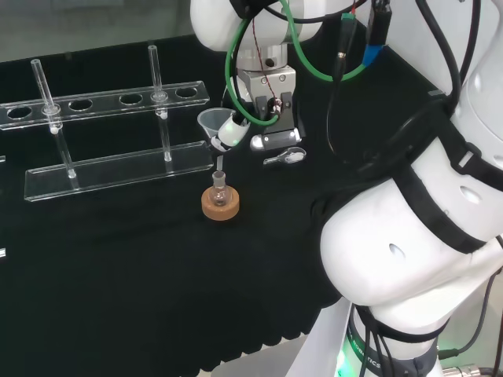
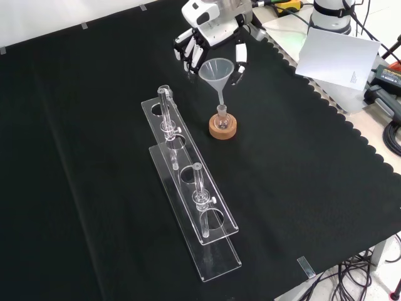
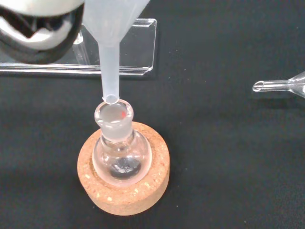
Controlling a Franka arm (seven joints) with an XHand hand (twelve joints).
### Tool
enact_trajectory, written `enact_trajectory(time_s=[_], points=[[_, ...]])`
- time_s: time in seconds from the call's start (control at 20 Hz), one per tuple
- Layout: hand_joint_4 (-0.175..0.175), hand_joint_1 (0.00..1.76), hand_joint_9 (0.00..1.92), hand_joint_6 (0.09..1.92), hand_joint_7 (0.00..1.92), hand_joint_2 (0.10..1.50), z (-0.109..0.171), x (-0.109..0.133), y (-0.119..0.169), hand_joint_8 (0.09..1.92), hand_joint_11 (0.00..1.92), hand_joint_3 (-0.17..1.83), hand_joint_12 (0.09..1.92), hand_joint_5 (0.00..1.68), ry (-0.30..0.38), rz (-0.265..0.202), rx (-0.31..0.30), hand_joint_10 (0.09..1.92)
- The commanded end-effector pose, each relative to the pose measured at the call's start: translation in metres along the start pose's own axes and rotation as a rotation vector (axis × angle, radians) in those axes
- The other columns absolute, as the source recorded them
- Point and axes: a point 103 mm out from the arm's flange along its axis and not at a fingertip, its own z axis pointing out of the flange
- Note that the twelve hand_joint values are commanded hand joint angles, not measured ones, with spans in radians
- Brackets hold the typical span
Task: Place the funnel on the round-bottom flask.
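We saw the hand [image 2: 210,39], fingers curled round the funnel [image 2: 216,69], stem tip at the flask [image 3: 118,148] mouth, its dark contents unclear.

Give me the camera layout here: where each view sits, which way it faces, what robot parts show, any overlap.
Head view: behind and above the arm's base, looking over the white arm links at the bench; the hand holds the funnel.
Front view: in front of the arm, looking down on the black cloth; the hand enters from the top.
Wrist view: at the wrist, looking past the palm at the funnel stem over the round-bottom flask.
Shared: all three show funnel, flask and cork stand.
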Motion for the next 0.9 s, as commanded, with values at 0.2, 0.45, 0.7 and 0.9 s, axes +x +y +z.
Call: enact_trajectory(time_s=[0.2, 0.45, 0.7, 0.9], points=[[0.065, 0.89, 0.67, 0.18, 1.08, 0.49, 0.003, 0.005, 0.002, 0.52, 0.0, 0.71, 1.25, 0.85, -0.018, -0.033, 0.014, 0.43], [0.064, 0.89, 0.67, 0.19, 1.08, 0.49, 0.001, -0.002, 0.003, 0.52, 0.0, 0.71, 1.25, 0.84, -0.017, -0.012, -0.003, 0.43], [0.065, 0.89, 0.68, 0.19, 1.08, 0.49, -0.002, -0.003, 0.008, 0.51, 0.0, 0.71, 1.25, 0.84, -0.003, -0.001, -0.034, 0.43], [0.064, 0.88, 0.68, 0.19, 1.08, 0.49, 0.003, -0.003, 0.006, 0.51, 0.0, 0.72, 1.25, 0.84, -0.008, -0.002, -0.015, 0.43]])
